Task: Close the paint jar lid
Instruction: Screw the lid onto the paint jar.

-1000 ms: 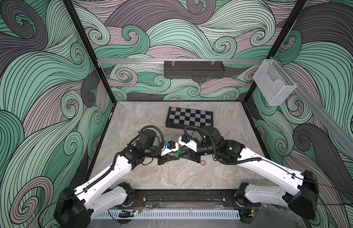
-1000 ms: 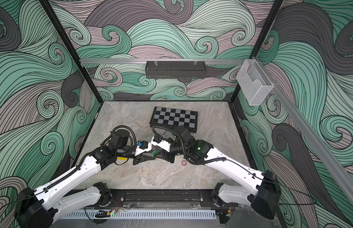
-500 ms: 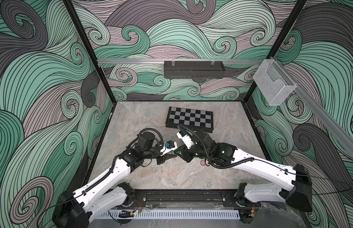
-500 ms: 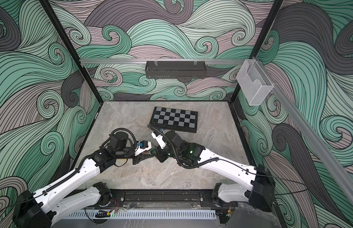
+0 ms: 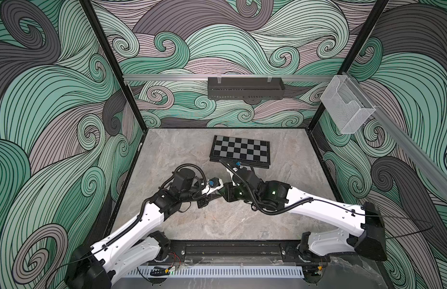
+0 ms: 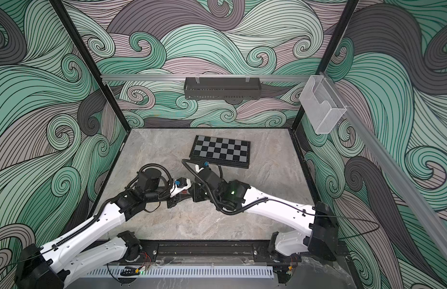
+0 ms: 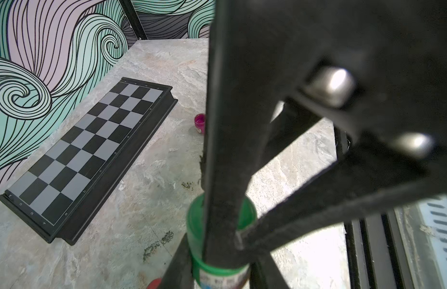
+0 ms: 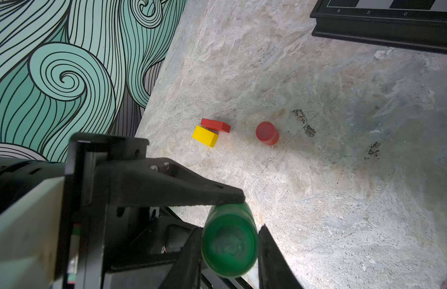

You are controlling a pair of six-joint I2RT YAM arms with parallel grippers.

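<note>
A green paint jar [image 7: 223,276] with a printed label is held off the table between both grippers. My left gripper [image 7: 220,275] is shut on the jar's body. The green lid [image 8: 230,247] sits over the jar's mouth, and my right gripper [image 8: 230,252] is shut on it, one finger on each side. In the left wrist view the right gripper's black fingers [image 7: 222,175] cross the lid [image 7: 196,225]. In both top views the left gripper [image 5: 217,196] [image 6: 184,196] and right gripper [image 5: 226,194] [image 6: 193,194] meet at mid-table, hiding the jar.
A folded chessboard [image 5: 240,151] [image 6: 221,150] lies behind the grippers. An open pink paint jar [image 7: 199,122] stands on the table near it. A red cylinder [image 8: 267,132], a red block [image 8: 215,125] and a yellow block [image 8: 205,135] lie beneath the left arm.
The right arm has swung leftward and its wrist has turned about the lid, now covering the pink jar in the top views. The left arm has barely moved. Both grippers stay shut.
</note>
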